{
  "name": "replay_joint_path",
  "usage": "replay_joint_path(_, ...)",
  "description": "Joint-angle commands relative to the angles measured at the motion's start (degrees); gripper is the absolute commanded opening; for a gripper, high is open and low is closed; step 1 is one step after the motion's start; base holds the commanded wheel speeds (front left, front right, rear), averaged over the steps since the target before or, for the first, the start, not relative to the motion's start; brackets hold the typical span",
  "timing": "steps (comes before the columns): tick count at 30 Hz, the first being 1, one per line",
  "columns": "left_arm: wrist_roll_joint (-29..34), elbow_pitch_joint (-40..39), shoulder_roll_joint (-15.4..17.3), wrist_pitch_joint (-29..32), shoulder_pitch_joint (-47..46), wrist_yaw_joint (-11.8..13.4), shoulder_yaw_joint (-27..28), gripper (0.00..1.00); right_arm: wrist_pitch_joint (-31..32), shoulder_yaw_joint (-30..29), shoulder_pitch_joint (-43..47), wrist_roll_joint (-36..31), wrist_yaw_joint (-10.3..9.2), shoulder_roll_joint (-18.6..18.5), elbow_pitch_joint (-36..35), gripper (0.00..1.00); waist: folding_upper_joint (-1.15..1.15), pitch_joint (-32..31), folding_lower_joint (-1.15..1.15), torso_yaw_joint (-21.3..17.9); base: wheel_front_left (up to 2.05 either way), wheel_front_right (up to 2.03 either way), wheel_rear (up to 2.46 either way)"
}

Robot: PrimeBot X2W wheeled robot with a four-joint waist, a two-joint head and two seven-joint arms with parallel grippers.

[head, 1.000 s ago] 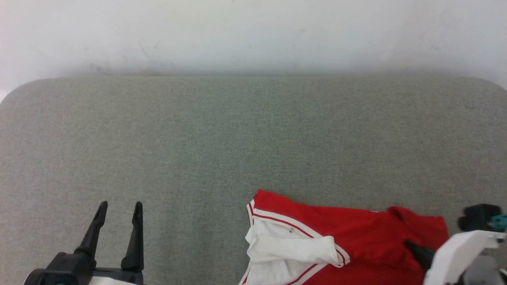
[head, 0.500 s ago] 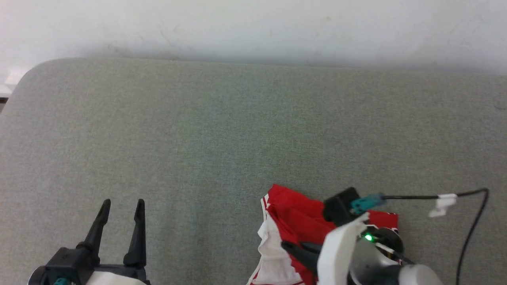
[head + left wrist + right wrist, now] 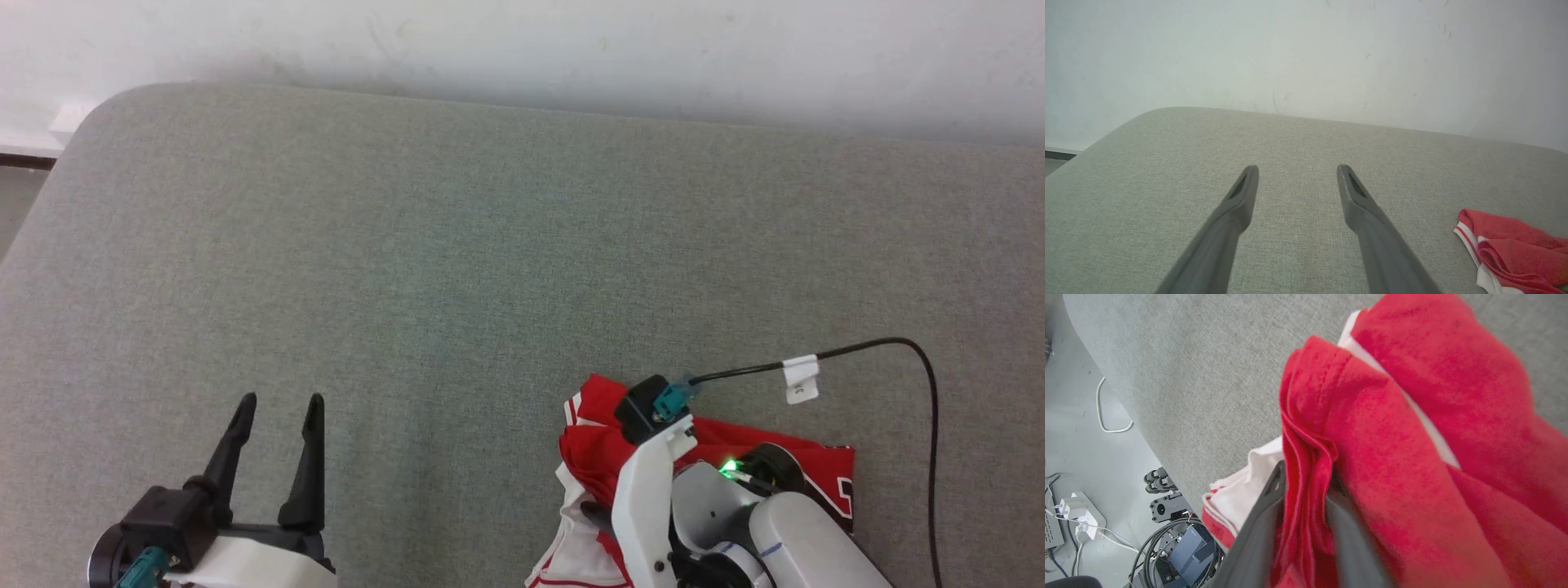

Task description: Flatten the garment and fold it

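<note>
The garment (image 3: 598, 457), red with white parts and striped trim, is bunched in a loose heap at the lower right of centre in the head view, on the grey fabric-covered table (image 3: 490, 245) near its front edge. In the right wrist view the garment (image 3: 1412, 416) is seen as thick red folds over a white layer, with part of the cloth draped over the table edge at the lower centre. The right gripper (image 3: 1306, 473) is buried in these folds: one ridge of red cloth is located between its two dark fingers (image 3: 1263, 526), which are set a little apart. Whether the ridge is pinched or merely lying loose cannot be told. The left gripper (image 3: 280, 402) is positioned at the lower left of the head view, well apart from the garment. Its fingers (image 3: 1237, 208) are spread wide over bare table, and nothing is held between them. A black cable (image 3: 914, 351) with a white tag (image 3: 800, 379) is routed from the right wrist towards the right edge. Cables and equipment on the floor (image 3: 1086, 514) are visible at the lower left of the right wrist view.
</note>
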Motion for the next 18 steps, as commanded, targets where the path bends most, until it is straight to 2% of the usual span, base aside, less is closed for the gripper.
replay_joint_path(1, -0.44, 0.46, -0.32, -0.33, -0.78, -0.35, -0.05, 1.0, 0.32, 0.78, -1.0, -0.19, -0.04, -0.04, 0.86, 0.89, 0.0, -0.26, -0.01, -0.06, 0.0, 0.0, 0.0)
replay_joint_path(2, -0.49, 0.7, -0.39, -0.36, -0.78, -0.35, -0.07, 1.0, 0.51, 1.24, -1.1, 0.04, -0.04, -0.04, 1.19, 1.0, 0.0, -0.47, -0.01, -0.15, 0.0, 0.0, 0.0)
replay_joint_path(5, -0.65, 1.16, -0.47, -0.42, -0.56, -0.34, -0.13, 1.0, 0.27, 1.73, -1.27, 1.42, -0.04, -0.04, 0.62, 1.0, 0.0, -1.28, -0.01, -0.71, 0.0, 0.0, 0.0)
replay_joint_path(9, -0.76, 1.03, -0.23, -0.31, 0.02, -0.08, -0.04, 1.0, -0.99, 0.1, -0.6, 3.04, -0.04, -0.04, -3.73, 1.0, 0.0, -2.49, -0.01, -1.57, 0.0, 0.0, 0.0)
replay_joint_path(12, -0.77, 0.32, 0.26, -0.26, 0.78, 0.4, 0.45, 1.0, -2.81, -4.64, 1.07, 1.45, -0.04, -0.04, -8.92, 1.0, 0.0, -2.88, -0.01, -2.45, 0.0, 0.0, 0.0)
replay_joint_path(18, -0.78, -1.1, 0.99, -0.13, 2.03, 0.99, 0.91, 1.0, -7.11, -18.01, 8.83, -8.3, -0.04, -0.04, -19.7, 1.0, 0.0, -2.84, -0.01, -3.86, 0.0, 0.0, 0.0)
